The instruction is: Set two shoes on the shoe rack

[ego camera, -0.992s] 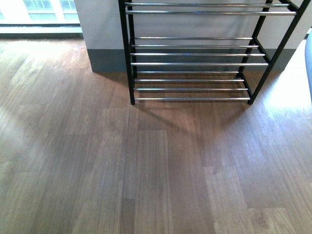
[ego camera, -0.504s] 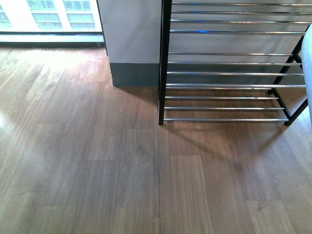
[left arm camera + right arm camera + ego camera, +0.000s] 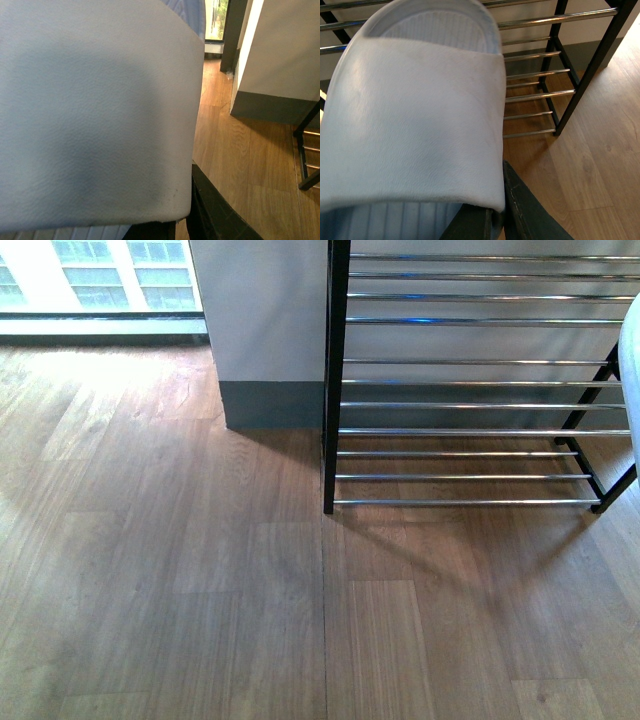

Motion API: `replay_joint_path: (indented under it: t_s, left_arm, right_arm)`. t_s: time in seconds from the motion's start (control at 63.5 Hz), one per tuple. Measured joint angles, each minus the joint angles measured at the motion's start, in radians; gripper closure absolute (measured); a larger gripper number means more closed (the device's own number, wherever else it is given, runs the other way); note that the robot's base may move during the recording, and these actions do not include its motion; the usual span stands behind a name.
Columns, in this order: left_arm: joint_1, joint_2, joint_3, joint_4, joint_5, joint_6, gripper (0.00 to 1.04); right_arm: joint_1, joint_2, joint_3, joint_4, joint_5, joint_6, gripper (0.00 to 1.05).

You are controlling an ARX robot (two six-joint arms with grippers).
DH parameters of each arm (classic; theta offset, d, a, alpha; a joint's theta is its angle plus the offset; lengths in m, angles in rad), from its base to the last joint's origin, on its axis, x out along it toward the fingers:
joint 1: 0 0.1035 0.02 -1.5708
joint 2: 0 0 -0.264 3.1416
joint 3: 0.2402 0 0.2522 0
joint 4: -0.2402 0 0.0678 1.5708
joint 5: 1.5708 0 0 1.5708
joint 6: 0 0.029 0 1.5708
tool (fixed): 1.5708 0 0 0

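my left fingers (image 3: 212, 212) pinch one pale blue slide (image 3: 95, 110) and my right fingers (image 3: 525, 210) pinch the other slide (image 3: 415, 115), so i should set both soles flat across the bars of the shoe rack (image 3: 336, 380), far on the right.

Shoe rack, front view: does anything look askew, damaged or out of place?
Nothing stands out. The shoe rack stands level on the wood floor, its bars straight and parallel. The left-arm slide and right-arm slide look intact.

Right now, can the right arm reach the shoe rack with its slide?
Probably yes: the right gripper's slide hangs close before the shoe rack's bare bars, nothing between.
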State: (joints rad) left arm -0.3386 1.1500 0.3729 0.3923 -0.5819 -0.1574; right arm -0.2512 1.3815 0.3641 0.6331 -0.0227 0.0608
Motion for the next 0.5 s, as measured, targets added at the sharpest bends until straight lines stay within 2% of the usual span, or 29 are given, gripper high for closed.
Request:
replay_joint_path:
  t_s: [0.504]
  left_arm:
    - [0.001,-0.001,0.000,0.000,-0.002,0.000,1.03]
  right_arm:
    - [-0.002,0.000,0.000,0.000,-0.001,0.000,1.03]
